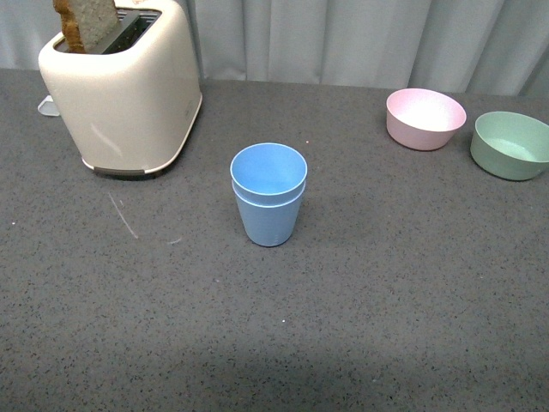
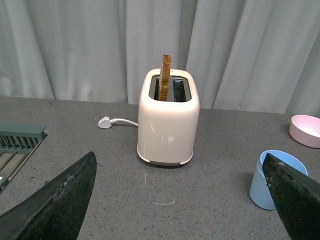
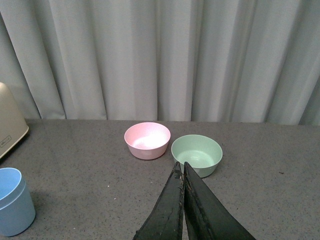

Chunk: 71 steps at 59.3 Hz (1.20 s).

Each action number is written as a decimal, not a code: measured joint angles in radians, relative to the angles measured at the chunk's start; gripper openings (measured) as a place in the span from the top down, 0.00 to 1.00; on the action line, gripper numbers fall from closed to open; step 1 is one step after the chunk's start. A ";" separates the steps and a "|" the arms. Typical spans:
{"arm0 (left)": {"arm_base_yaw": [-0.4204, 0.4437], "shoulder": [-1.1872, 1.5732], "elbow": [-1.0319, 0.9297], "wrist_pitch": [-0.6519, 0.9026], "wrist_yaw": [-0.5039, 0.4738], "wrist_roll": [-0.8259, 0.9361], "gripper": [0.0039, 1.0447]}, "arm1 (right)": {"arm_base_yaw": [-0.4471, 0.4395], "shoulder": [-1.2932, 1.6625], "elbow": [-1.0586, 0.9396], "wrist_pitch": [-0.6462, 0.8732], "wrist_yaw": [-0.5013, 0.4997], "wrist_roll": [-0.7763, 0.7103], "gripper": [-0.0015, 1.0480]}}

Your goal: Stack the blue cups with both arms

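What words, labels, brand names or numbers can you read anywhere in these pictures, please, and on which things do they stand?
No text can be read.
Toaster: a small dark mark low on its side in the right wrist view, too small to read.
Blue cups, pink bowl, green bowl: plain, no markings.

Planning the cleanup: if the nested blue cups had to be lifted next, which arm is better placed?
Probably the left: the left gripper is open, with the blue cups beside one finger. The right gripper is shut and faces the green bowl.
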 joint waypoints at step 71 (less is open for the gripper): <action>0.000 0.000 0.000 0.000 0.000 0.000 0.06 | 0.000 -0.506 0.000 -0.503 -0.003 0.000 0.99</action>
